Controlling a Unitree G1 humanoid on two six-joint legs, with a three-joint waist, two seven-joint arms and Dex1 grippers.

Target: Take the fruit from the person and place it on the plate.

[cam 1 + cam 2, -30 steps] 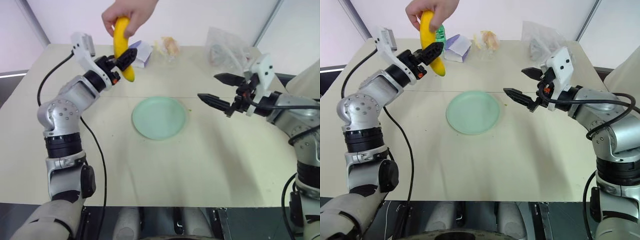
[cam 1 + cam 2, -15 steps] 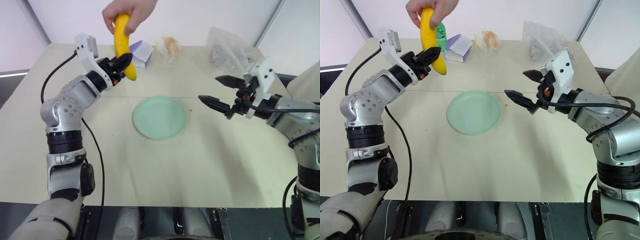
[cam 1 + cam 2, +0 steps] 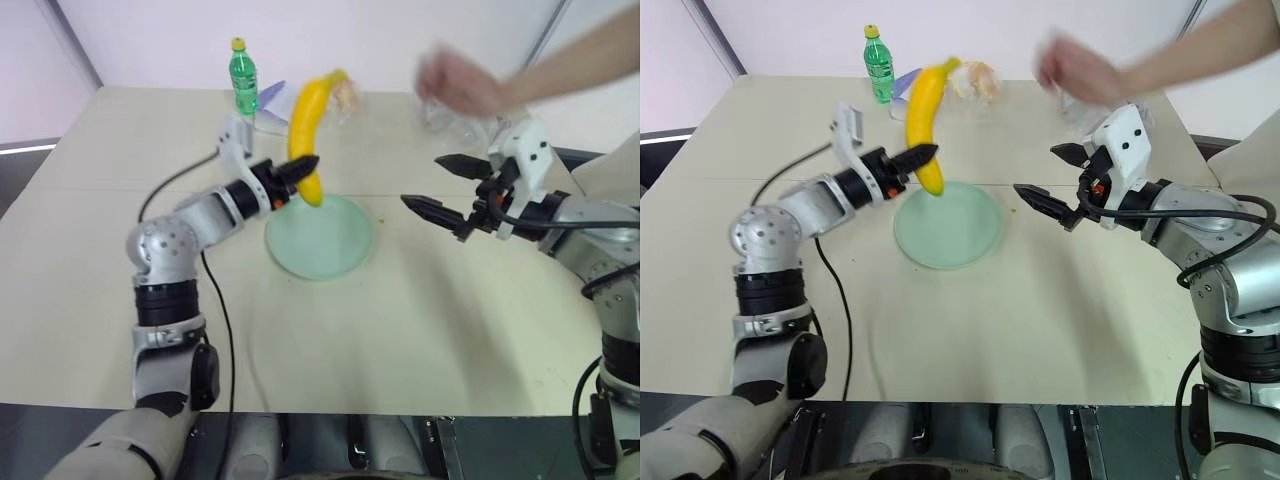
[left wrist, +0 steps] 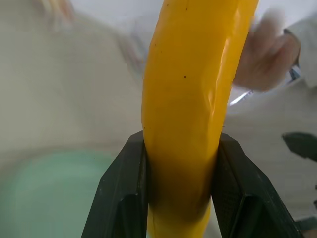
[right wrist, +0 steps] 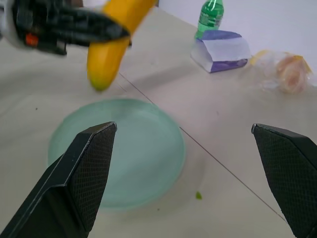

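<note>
The banana (image 3: pixel 306 118) stands nearly upright, its lower part clamped between the fingers of the left gripper (image 3: pixel 303 169), with its bottom tip over the far-left rim of the plate (image 3: pixel 330 247) just below. The person's hand (image 3: pixel 457 82) is apart from it, above the right gripper (image 3: pixel 440 186), which hangs with its fingers spread wide and empty, to the plate's right.

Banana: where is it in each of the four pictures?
Left eye view: banana upright, above the plate's far left edge, held by the left hand.
Right eye view: banana in the same spot.
Left wrist view: banana big in the middle.
Right wrist view: banana over the plate.
Shared landmark: the green plate.
</note>
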